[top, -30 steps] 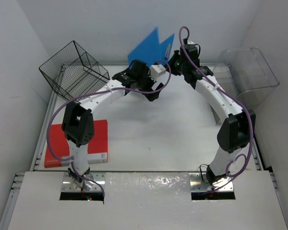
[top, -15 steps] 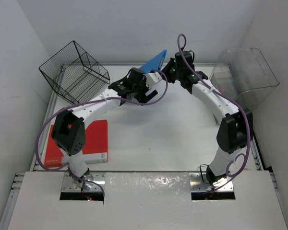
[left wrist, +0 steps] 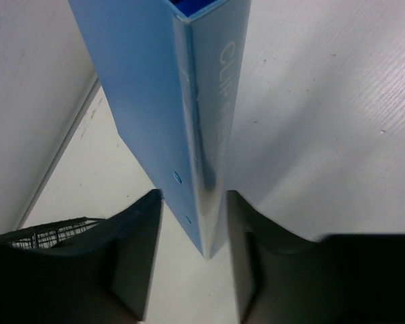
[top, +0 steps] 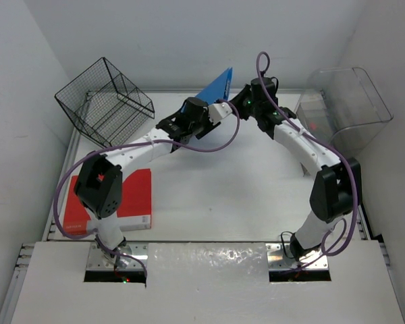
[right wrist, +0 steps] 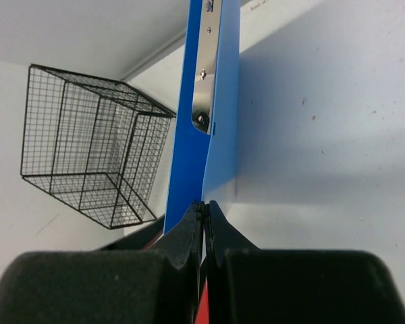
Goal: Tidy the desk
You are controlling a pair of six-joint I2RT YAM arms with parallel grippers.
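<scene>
Together, right hand (right wrist: pixel 204 206) pinches blue folder (right wrist: pixel 223 121) while left hand (left wrist: pixel 194 197) straddles it.

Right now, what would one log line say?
right gripper: pinching blue folder | left gripper: open, straddling folder spine, not clamped | wire basket: far left | red book: near left

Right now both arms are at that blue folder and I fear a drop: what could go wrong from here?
The right gripper pinches only a thin edge of the blue folder, so it could slip or swing. The left gripper straddles the spine with a gap on one side; closing off-centre might twist the folder against the other grip.
</scene>
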